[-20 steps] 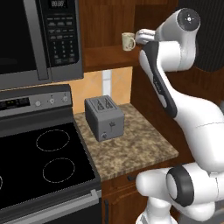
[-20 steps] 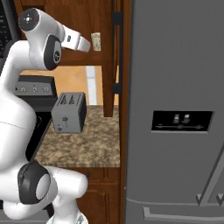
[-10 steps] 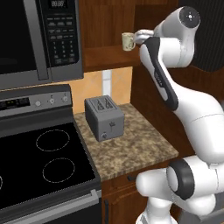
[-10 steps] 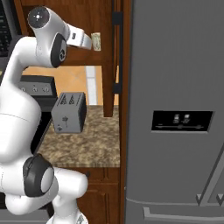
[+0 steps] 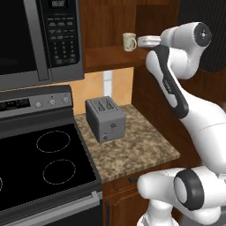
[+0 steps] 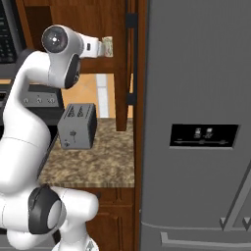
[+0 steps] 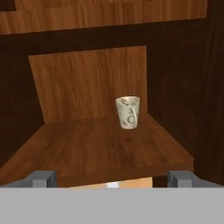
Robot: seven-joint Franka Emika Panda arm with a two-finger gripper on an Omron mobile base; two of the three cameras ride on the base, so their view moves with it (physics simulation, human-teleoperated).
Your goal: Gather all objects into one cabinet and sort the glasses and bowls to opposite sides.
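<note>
A cream mug (image 7: 127, 112) with a dark mark stands upright on the open wooden shelf (image 7: 100, 148), toward its back right. The same mug (image 5: 129, 41) sits on the shelf above the counter, and its edge (image 6: 108, 47) peeks past my hand. My gripper (image 7: 112, 179) is open, level with the shelf's front edge and aimed at the mug, a short way from it with nothing between its fingers. In the left base view the gripper (image 5: 142, 42) is just right of the mug. A dark ribbed cabinet door (image 5: 190, 9) shows behind my arm. The bowls are out of view.
A grey toaster (image 5: 105, 118) stands on the speckled counter (image 5: 137, 150) below the shelf. A black stovetop (image 5: 44, 163) and a microwave (image 5: 39, 39) lie to the left. A tall grey fridge (image 6: 196, 122) closes off the right side.
My arm's upper joints have swung slightly, and the hand has edged a little toward the mug. The jaws have stayed open and the mug has not moved.
</note>
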